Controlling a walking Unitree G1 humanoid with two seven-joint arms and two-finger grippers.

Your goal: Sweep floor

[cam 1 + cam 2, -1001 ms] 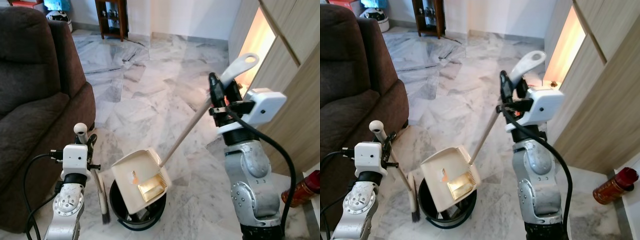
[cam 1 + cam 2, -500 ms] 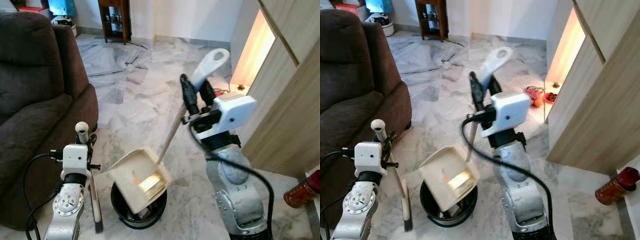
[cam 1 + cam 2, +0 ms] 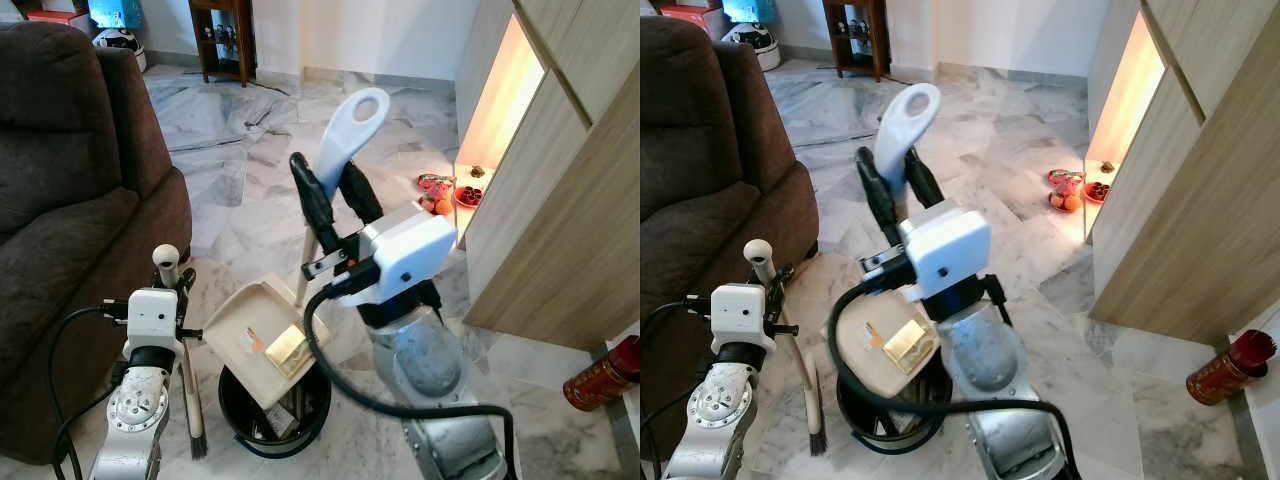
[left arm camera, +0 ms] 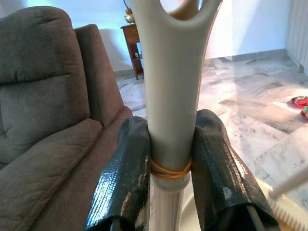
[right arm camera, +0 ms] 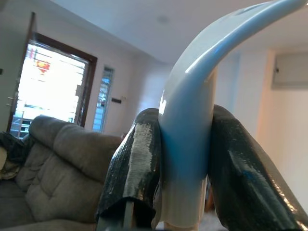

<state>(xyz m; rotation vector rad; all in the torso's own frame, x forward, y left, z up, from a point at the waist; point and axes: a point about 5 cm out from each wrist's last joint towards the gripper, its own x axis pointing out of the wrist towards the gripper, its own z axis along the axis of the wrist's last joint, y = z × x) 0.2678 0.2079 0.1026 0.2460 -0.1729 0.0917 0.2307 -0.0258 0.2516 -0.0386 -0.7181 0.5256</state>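
My right gripper fingers clamp the dustpan handle, pan tilted below them over the black bin. I should tip steeper, keeping the lip inside the rim. My left gripper fingers clamp the broom handle, held aside.

The grey-veined marble floor carries a black bin, a brown sofa and a red bottle.

1 dustpan, 1 broom, 1 bin, 1 sofa.
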